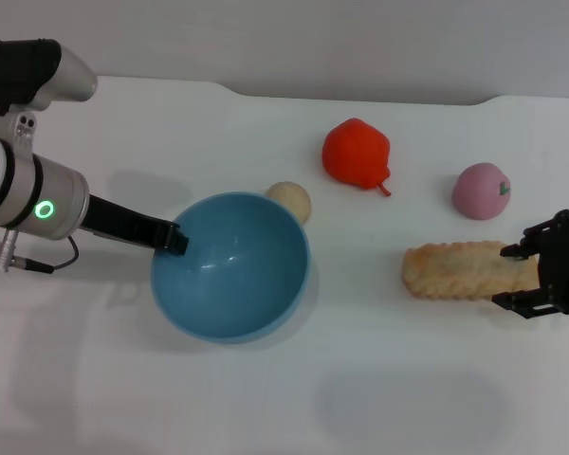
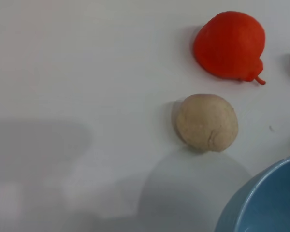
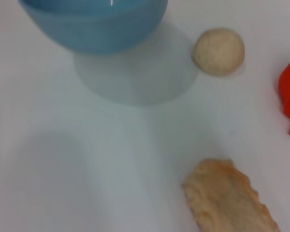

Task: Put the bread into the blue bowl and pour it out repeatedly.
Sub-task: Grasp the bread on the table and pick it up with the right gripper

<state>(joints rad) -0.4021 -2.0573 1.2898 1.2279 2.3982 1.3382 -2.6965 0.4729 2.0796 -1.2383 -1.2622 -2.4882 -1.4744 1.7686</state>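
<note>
The blue bowl hangs a little above the white table, left of centre, and is empty inside. Its shadow lies under it in the right wrist view, where the blue bowl shows from outside. My left gripper is shut on the bowl's left rim. The bread lies flat on the table at the right, tan bumpy side up. My right gripper is open and is still above the loaf's right end, not yet around it. The bread also shows in the right wrist view.
A small beige ball sits just behind the bowl's far rim. A red pear-shaped fruit and a pink peach stand farther back right. The table's far edge runs along the top.
</note>
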